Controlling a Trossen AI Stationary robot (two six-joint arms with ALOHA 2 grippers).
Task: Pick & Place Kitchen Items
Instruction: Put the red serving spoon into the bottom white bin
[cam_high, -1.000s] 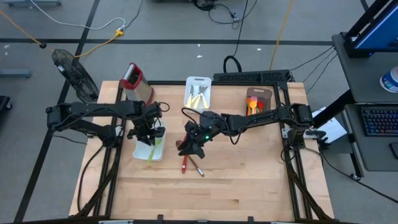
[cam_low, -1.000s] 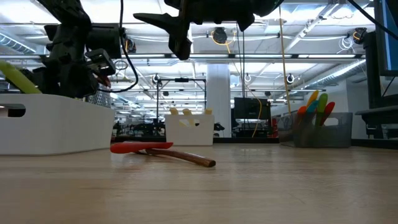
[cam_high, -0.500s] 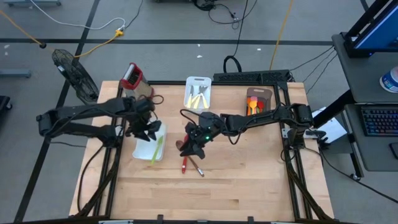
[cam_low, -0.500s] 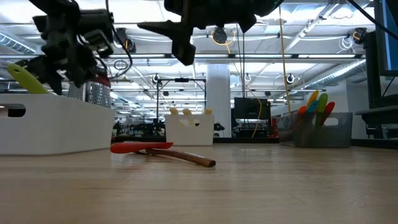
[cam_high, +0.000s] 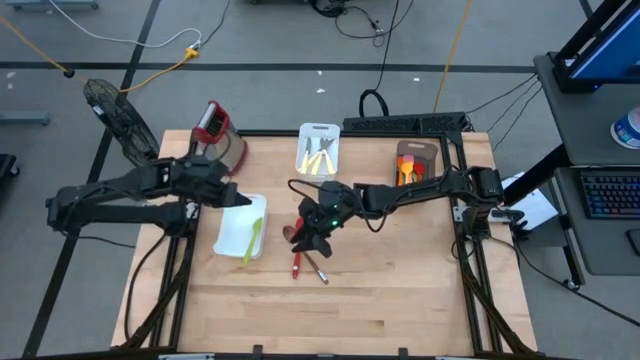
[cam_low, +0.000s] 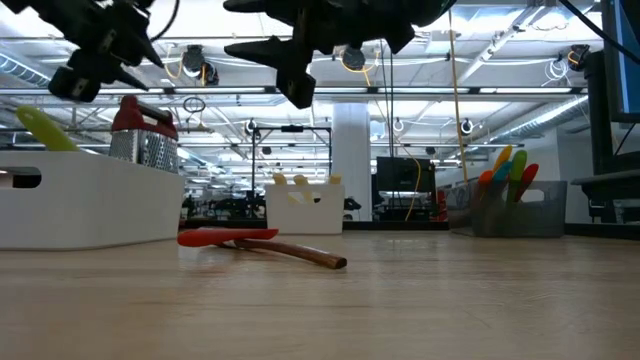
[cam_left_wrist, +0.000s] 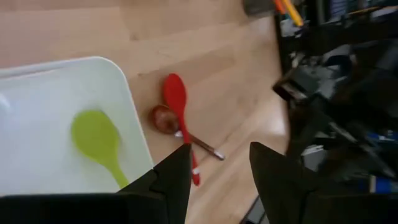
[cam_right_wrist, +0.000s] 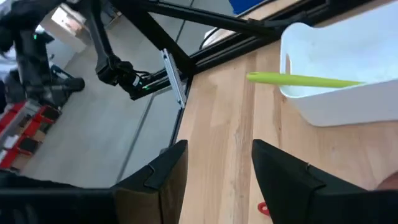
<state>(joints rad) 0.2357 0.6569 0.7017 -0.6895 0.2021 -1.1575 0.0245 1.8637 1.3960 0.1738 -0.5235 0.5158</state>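
From my station, the left tool (cam_high: 232, 196) hangs with its fingers spread and nothing between them, over the far left corner of the white tray (cam_high: 228, 240) near the desk's (cam_high: 400, 290) left side. In that tray lies a green spoon (cam_high: 252, 238), its handle jutting over the tray's near rim; the left wrist view shows its bowl resting on the tray floor. Behind the tray stands the steel grater with a red top (cam_high: 213, 127).

Toward the middle, a red spatula (cam_high: 297, 263) lies flat on the bare desk, and a wooden-handled spoon with a dark red bowl (cam_left_wrist: 165, 118) lies touching it. The right tool (cam_high: 312, 236) hovers right above these two, fingers apart and empty.

At the far edge, in the middle, a small white tray (cam_high: 319, 150) holds pale utensils; I cannot tell which kind. Further right, a brown tray (cam_high: 412, 152) holds orange and red utensils (cam_high: 405, 170); in the low view, yellow, orange, green and red heads stand up from it.
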